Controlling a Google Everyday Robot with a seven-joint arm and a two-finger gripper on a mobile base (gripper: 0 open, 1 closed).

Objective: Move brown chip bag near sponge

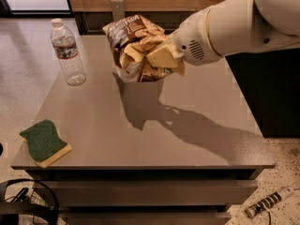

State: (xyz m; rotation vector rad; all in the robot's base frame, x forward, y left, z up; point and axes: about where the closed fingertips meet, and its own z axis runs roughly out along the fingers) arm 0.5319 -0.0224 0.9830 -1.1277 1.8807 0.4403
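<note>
The gripper (pixel 159 59) sits in the upper middle of the frame at the end of the white arm that reaches in from the upper right. Its tan fingers are closed on the brown chip bag (pixel 133 43), pinching the crumpled foil on the bag's right side. The bag stands roughly upright in that grip, mouth upward, over the far middle of the tabletop (pixel 201 102). Its shadow (pixel 150 109) spreads just below it; I cannot tell whether the bag's bottom edge is clear of the surface or brushing it. The sponge (pixel 44 142) lies in the lower left of the frame, flat near the tabletop's front left corner, green side up, well apart from the bag. From the gripper, then, the goal lies down and to the left, a diagonal across most of the bare surface. The sponge's long axis runs from upper left to lower right, so its upper right side faces the bag; my judgement is that open tabletop just beside that side is the natural place to set the bag. A clear water bottle (pixel 68 53) stands upright in the upper left, to the left of the bag and above that diagonal, so it should not obstruct the path.
</note>
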